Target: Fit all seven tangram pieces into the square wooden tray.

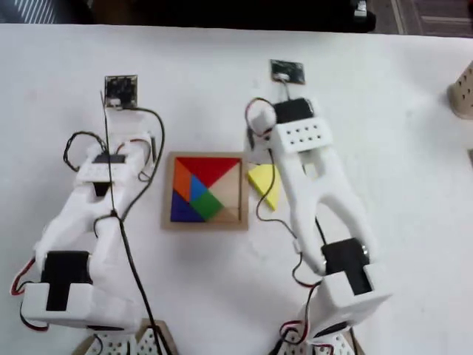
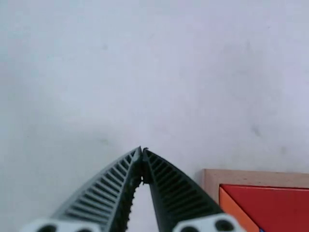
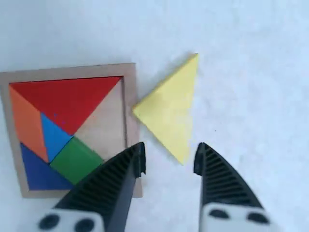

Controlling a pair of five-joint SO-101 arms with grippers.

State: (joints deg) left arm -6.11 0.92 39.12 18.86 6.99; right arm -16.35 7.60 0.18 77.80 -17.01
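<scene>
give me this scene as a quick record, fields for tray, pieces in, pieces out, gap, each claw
tray: square wooden tray on the white table, between the arms
pieces in: red triangle, orange piece, light blue piece, green square, dark blue piece
piece out: yellow triangle, flat on the table beside the tray
gap: bare wood on the tray's yellow-triangle side
left claw: shut, empty, near a tray corner
right claw: open, at one corner of the yellow triangle

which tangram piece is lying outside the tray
The yellow triangle: it lies on the table beside the tray; the other coloured pieces sit inside it.
</scene>
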